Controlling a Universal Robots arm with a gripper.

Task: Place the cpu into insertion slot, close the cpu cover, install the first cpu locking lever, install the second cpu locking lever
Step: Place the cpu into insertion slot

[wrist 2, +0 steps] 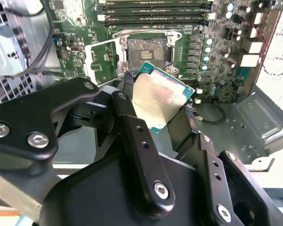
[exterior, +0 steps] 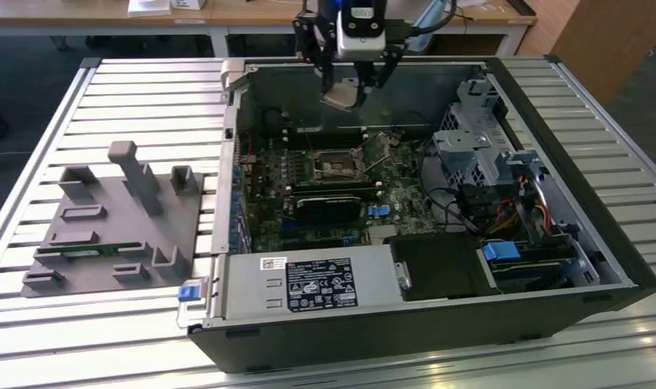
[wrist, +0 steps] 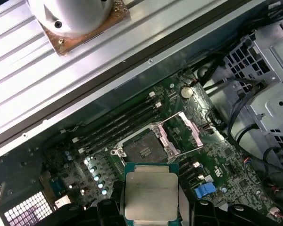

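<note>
Gripper (exterior: 347, 91) clamped on the cpu (exterior: 339, 100), top centre of the exterior view, above the open computer case (exterior: 415, 336) | insertion slot (exterior: 337, 166) bare at frame centre | cpu cover (exterior: 380, 146) raised just beside it

A slatted metal table (exterior: 144, 97) carries an open computer case (exterior: 415, 336) and grey fixture (exterior: 101, 243).

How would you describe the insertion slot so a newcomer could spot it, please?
Inside the open computer case, find the green motherboard. Near its middle sits the insertion slot, a small dark square with a thin metal rim. Unlike the long black memory slots beside it, it is chip-sized, its cpu cover raised.
</note>
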